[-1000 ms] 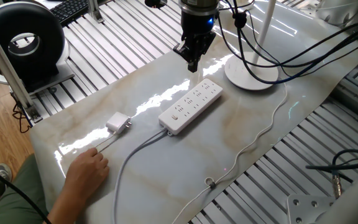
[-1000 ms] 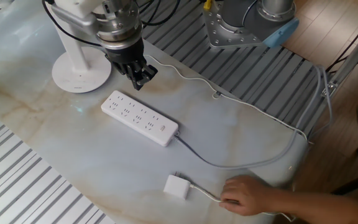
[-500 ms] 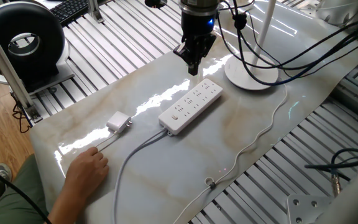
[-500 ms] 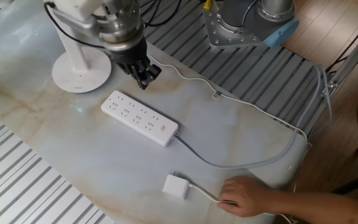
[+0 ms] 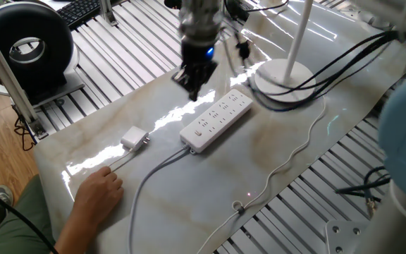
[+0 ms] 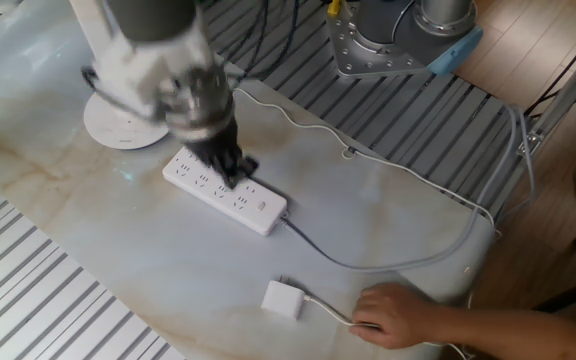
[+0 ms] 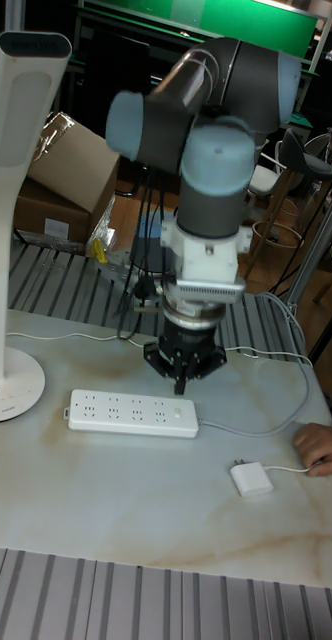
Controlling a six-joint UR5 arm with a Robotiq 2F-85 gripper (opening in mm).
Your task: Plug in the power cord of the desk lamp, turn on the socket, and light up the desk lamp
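Hand (image 6: 400,315): you see a person's hand resting on the cord beyond the plug, far from the gripper.
Gripper (image 7: 181,382): fingers pinched together, empty.
Power strip (image 5: 216,119): directly below it.
Plug (image 7: 252,479): well apart, unplugged.
Lamp (image 7: 10,370): behind.

The socket (image 7: 133,413) lies flat mid-table, with the desk lamp (image 7: 14,370) standing just past its far end. The power cord's plug (image 7: 253,479) sits apart off the switch end, a person's hand (image 7: 321,447) on the cord beside it, and the gripper (image 7: 182,379) hangs over the socket.
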